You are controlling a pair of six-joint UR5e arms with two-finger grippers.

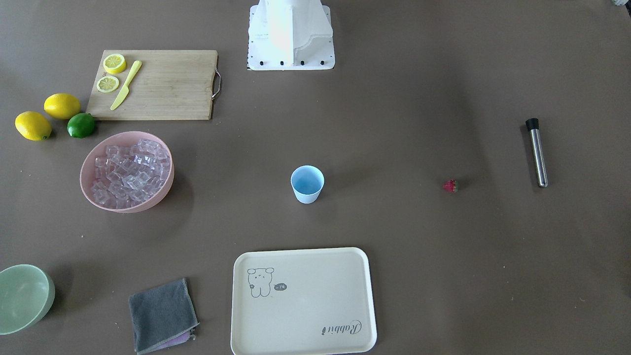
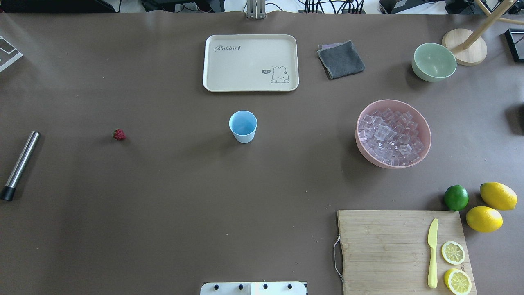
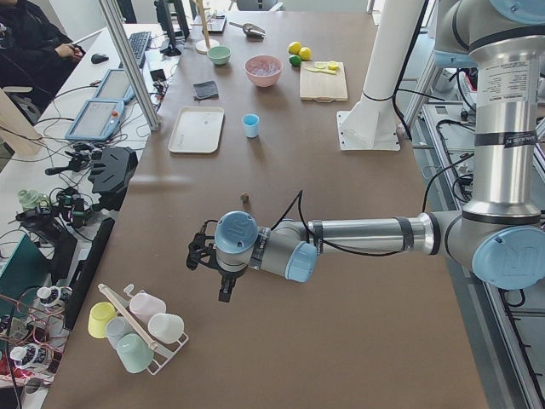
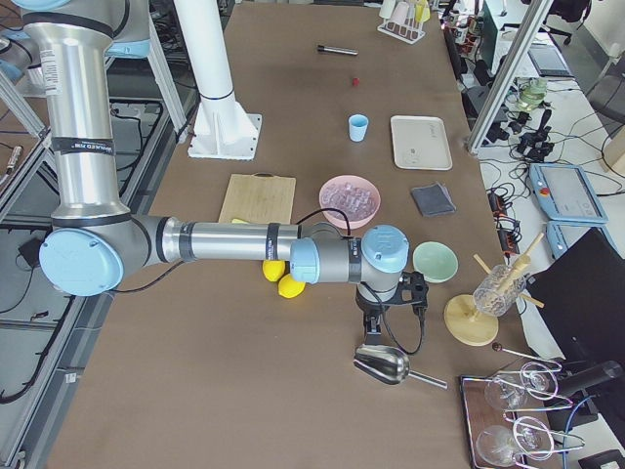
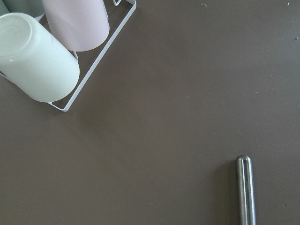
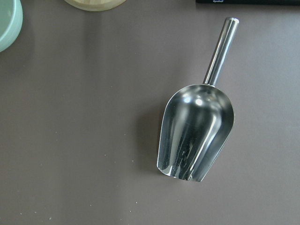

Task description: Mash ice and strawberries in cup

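Observation:
The light-blue cup (image 2: pixel 243 126) stands upright and empty mid-table, also in the front view (image 1: pixel 307 183). The ice (image 2: pixel 388 136) fills a pink bowl (image 2: pixel 425 135) to the cup's right. The strawberry (image 2: pixel 119 134) lies on the table left of the cup. My left gripper (image 3: pixel 225 290) hangs over the table's left end, near a metal muddler (image 2: pixel 19 164). My right gripper (image 4: pixel 375 324) hangs over the right end, above a metal scoop (image 6: pixel 197 136). I cannot tell if either gripper is open or shut.
A cream tray (image 2: pixel 213 61), grey cloth (image 2: pixel 341 59) and pale green bowl (image 2: pixel 434 61) stand at the far side. A cutting board (image 2: pixel 389 246) with knife and lemon pieces is near right, beside a lime (image 2: pixel 456 197) and two lemons. A cup rack (image 5: pixel 51 51) stands at the left end.

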